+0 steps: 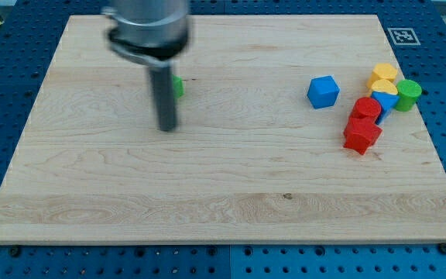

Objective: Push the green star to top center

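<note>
A green block (178, 85), likely the green star, sits in the board's upper left part; only its right edge shows, since my rod hides the rest. My tip (167, 128) rests on the board just below and slightly left of that green block. The wooden board (223, 194) fills most of the view.
At the view's right lies a cluster: a blue cube (324, 91), two yellow blocks (383, 76), a green cylinder (408, 94), a blue block (386, 101) partly hidden, a red cylinder (367, 108) and a red block (361, 134). A marker tag (401, 36) sits at the top right corner.
</note>
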Tool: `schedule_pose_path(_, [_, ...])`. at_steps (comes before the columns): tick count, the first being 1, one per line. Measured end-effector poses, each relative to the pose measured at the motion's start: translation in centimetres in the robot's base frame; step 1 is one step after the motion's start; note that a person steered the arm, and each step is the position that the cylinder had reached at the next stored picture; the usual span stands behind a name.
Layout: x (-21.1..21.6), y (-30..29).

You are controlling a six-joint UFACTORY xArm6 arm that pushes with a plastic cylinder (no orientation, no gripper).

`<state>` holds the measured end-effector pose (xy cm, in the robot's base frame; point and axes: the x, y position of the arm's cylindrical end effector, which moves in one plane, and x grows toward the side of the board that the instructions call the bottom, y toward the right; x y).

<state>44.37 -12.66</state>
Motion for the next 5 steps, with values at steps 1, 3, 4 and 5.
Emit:
schedule_pose_path(1, [-2.5, -1.3])
schedule_pose_path(3, [-3.6, -0.5])
schedule_pose_path(4, [-3.8, 1.1])
schedule_pose_path(5, [-3.8, 3.7])
